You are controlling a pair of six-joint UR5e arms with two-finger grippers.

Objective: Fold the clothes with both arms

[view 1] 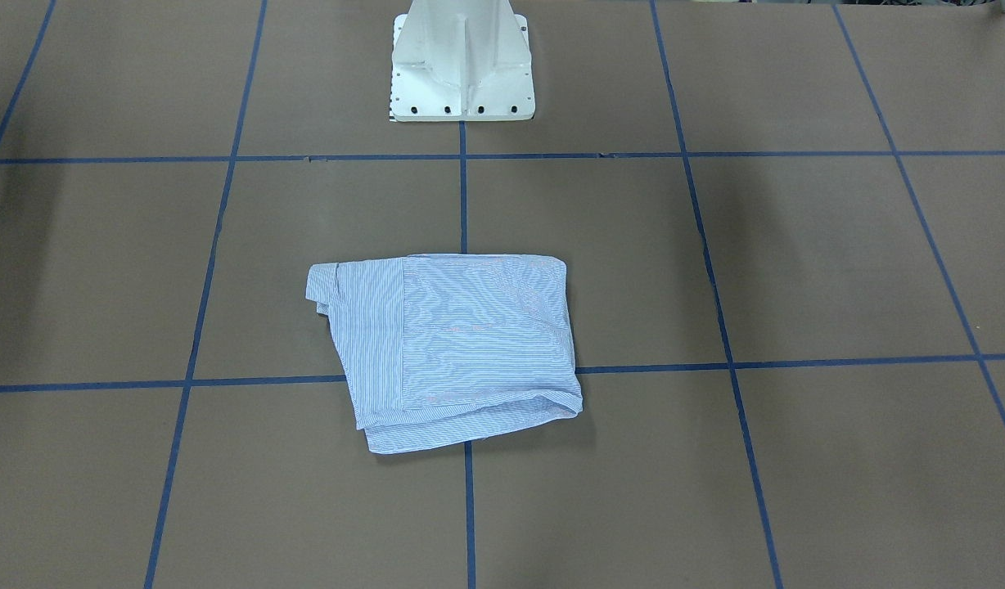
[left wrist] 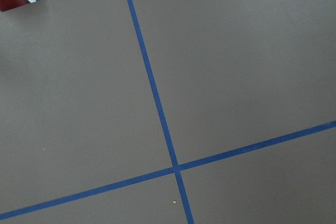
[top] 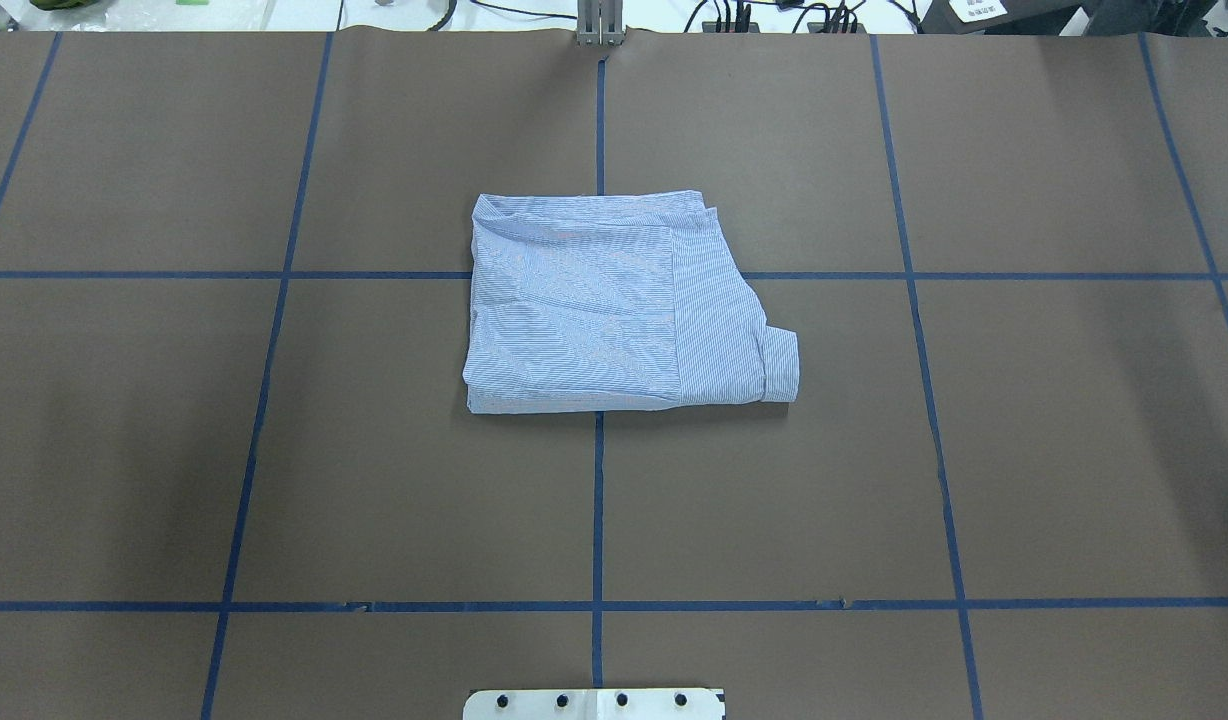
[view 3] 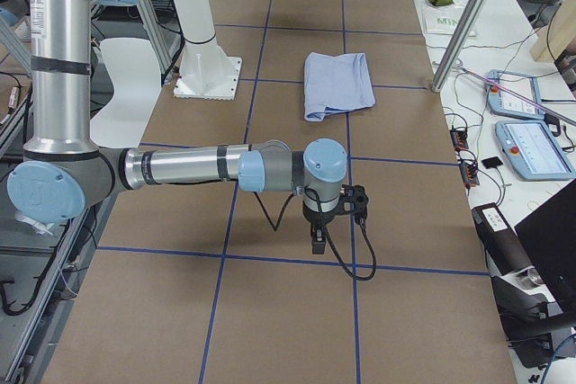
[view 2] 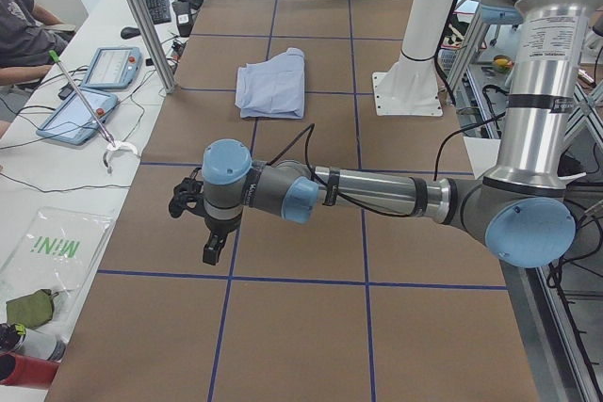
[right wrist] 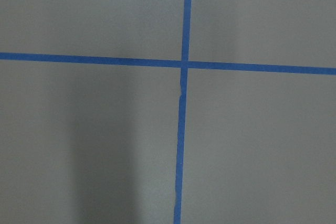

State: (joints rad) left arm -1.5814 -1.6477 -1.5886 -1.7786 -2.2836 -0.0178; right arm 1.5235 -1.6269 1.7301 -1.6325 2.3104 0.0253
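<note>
The light blue striped shirt (view 1: 453, 352) lies folded into a compact rectangle at the table's middle, with a cuffed sleeve end sticking out at one corner (top: 779, 365). It also shows in the left side view (view 2: 273, 82) and the right side view (view 3: 337, 83). Both arms are held out low over bare table, far from the shirt. The left gripper (view 2: 214, 251) and the right gripper (view 3: 317, 245) show only in the side views, so I cannot tell whether they are open or shut. Both wrist views show only brown table and blue tape, save for red and white objects at the table's edge in the left one.
The white pedestal base (view 1: 461, 65) stands at the robot's side of the table (top: 274, 450), which is brown with a blue tape grid. A side bench holds tablets (view 2: 89, 110) and a seated person (view 2: 24, 16). Aluminium posts (view 3: 468, 24) stand along the far edge.
</note>
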